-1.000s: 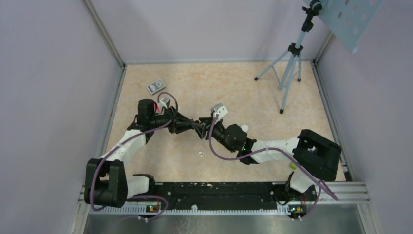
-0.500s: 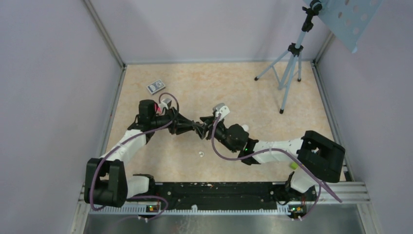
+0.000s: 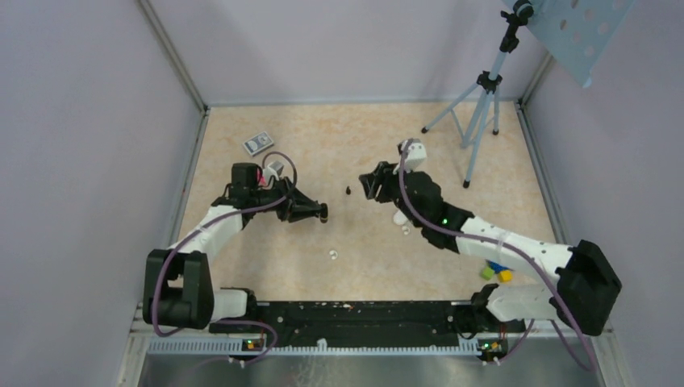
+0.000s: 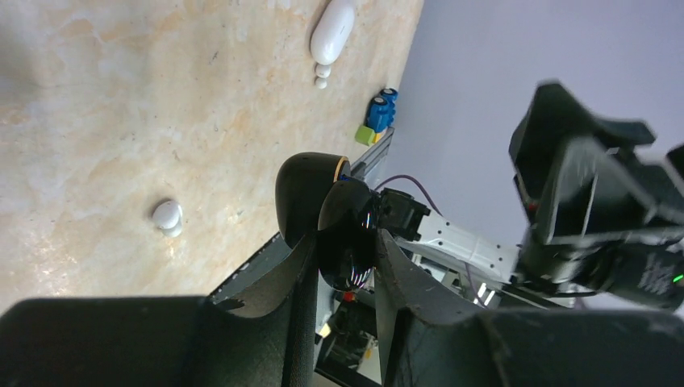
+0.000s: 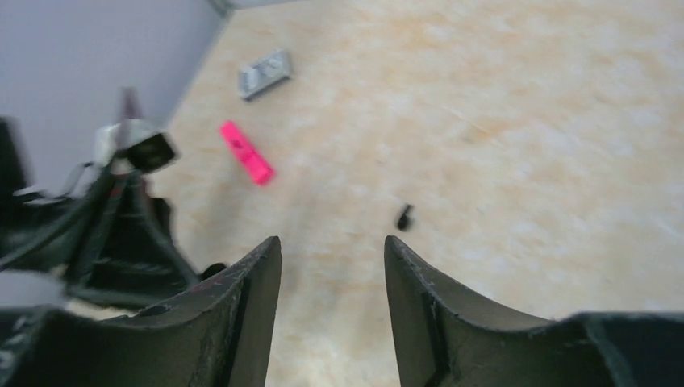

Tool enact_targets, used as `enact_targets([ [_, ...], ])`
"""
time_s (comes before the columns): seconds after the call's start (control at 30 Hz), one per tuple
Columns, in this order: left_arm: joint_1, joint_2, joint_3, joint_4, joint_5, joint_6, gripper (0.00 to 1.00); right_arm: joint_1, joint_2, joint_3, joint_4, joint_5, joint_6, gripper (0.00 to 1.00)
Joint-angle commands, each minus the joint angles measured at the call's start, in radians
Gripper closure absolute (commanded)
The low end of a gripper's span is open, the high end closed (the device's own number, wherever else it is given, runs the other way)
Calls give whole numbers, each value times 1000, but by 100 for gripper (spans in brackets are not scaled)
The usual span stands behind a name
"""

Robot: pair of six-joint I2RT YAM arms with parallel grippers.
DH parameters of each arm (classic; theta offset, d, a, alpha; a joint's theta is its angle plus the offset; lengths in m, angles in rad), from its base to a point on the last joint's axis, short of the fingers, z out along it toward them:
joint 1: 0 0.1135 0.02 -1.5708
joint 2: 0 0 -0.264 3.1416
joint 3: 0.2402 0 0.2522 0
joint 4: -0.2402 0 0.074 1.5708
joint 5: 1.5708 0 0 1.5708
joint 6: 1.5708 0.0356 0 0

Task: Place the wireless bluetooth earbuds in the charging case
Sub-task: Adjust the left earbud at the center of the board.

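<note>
The white pill-shaped charging case (image 3: 399, 216) (image 4: 332, 31) lies on the table beside my right arm. One tiny white earbud (image 3: 406, 230) (image 4: 322, 76) rests just off its end. The other earbud (image 3: 332, 255) (image 4: 167, 216) lies alone nearer the front. My left gripper (image 3: 321, 212) (image 4: 343, 234) is shut on a glossy black rounded object with a gold rim (image 4: 310, 185), held above the table. My right gripper (image 3: 365, 182) (image 5: 331, 242) hangs open and empty, left of the case and apart from it. A small black item (image 3: 348, 191) (image 5: 404, 216) lies between the two grippers.
A grey patterned box (image 3: 258, 143) (image 5: 264, 74) sits at the back left, with a pink marker (image 5: 247, 151) near my left arm. Coloured blocks (image 3: 494, 272) (image 4: 375, 117) lie at the front right. A tripod (image 3: 476, 105) stands at the back right.
My right gripper has drawn back from the left gripper, moving right and farther away, and its fingers have spread. The small black item now shows on the table. The left arm has barely moved.
</note>
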Motion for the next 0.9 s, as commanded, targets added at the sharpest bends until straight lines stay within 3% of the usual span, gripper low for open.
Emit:
enact_targets([
  [0.0,7,-13,68,-11,-40,98,100,-105,117,244,-606,22,170,53],
  [0.1,7,-37,80,-34,-98,134,100,-105,240,358,-755,65,144,56],
  [0.37,8,-170,38,-42,-230,152,100,-98,486,457,-670,-63,126,55],
  [0.87,10,-211,26,-75,-179,165,100,-79,861,765,-726,0,61,55],
])
